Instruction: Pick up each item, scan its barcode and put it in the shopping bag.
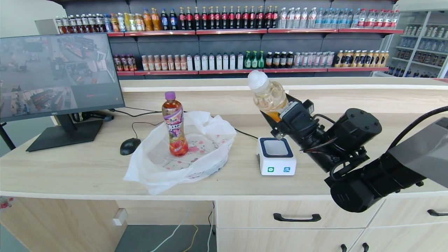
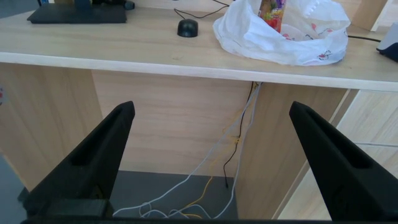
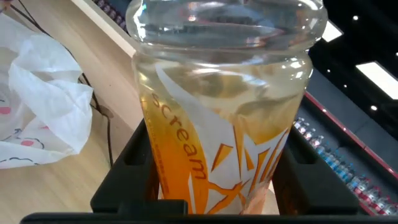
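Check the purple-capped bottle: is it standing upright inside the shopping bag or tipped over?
Upright. The purple-capped bottle stands cap up, its base inside the open shopping bag.

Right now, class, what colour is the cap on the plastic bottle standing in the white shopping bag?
The cap is purple, clearest in the head view.

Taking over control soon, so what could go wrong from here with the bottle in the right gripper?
1. The right gripper holds the white-capped bottle tilted in the air; if it slips, it could hit the scanner.
2. The purple-capped bottle stands upright in the bag; setting another in may topple it.
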You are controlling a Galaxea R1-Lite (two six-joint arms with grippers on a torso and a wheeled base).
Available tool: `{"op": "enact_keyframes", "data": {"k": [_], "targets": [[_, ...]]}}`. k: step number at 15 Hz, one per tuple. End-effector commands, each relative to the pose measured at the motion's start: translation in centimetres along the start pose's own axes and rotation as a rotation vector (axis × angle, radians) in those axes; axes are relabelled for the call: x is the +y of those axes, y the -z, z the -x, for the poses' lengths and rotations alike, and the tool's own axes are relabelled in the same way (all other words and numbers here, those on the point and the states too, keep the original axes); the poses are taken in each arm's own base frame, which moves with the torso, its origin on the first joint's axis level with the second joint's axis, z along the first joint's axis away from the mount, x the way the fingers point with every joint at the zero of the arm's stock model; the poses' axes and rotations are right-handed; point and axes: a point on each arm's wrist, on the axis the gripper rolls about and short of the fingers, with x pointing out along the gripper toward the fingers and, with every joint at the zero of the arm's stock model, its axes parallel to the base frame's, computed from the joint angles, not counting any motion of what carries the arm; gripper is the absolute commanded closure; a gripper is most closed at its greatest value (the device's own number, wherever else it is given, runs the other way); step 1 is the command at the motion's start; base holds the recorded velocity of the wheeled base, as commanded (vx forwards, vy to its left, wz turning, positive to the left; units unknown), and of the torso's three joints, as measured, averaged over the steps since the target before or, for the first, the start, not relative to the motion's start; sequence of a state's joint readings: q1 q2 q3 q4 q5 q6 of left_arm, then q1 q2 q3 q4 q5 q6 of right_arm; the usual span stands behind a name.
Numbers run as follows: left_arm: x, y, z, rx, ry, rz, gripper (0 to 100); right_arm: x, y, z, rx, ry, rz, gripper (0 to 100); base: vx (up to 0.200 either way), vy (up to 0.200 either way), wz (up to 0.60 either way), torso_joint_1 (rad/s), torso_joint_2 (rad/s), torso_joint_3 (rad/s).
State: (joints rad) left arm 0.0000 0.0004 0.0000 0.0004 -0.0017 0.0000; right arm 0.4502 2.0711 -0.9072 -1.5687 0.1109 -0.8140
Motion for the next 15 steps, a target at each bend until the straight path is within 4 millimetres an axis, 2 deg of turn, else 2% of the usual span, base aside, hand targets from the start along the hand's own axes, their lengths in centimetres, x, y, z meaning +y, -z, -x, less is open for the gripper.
{"op": "enact_keyframes", "data": {"k": [1,3,7,8,9,11,13,15], "targets": [[0.0,0.0,0.0,0.001,0.000,0.000,0,0.1,-0.2,0.1,-0.003,-0.006,0.001,100,0.000,0.000,0.00,0.000,0.00,0.000],[0.0,0.0,0.0,-0.001,0.000,0.000,0,-0.1,-0.4,-0.2,-0.112,-0.081,0.026,100,0.000,0.000,0.00,0.000,0.00,0.000],[0.0,0.0,0.0,-0.001,0.000,0.000,0,-0.6,1.6,-0.4,-0.162,-0.127,0.164,100,0.000,0.000,0.00,0.000,0.00,0.000],[0.0,0.0,0.0,0.001,0.000,0.000,0,-0.5,1.8,-0.3,-0.166,-0.138,0.185,100,0.000,0.000,0.00,0.000,0.00,0.000],[0.0,0.0,0.0,-0.001,0.000,0.000,0,-0.4,2.5,1.0,-0.150,-0.184,0.246,100,0.000,0.000,0.00,0.000,0.00,0.000],[0.0,0.0,0.0,-0.001,0.000,0.000,0,-1.5,3.7,1.4,-0.119,-0.171,0.262,100,0.000,0.000,0.00,0.000,0.00,0.000],[0.0,0.0,0.0,-0.001,0.000,0.000,0,0.2,4.0,1.5,-0.158,-0.246,0.258,100,0.000,0.000,0.00,0.000,0.00,0.000],[0.0,0.0,0.0,-0.001,0.000,0.000,0,1.1,2.8,0.9,-0.216,-0.260,0.256,100,0.000,0.000,0.00,0.000,0.00,0.000]]}}
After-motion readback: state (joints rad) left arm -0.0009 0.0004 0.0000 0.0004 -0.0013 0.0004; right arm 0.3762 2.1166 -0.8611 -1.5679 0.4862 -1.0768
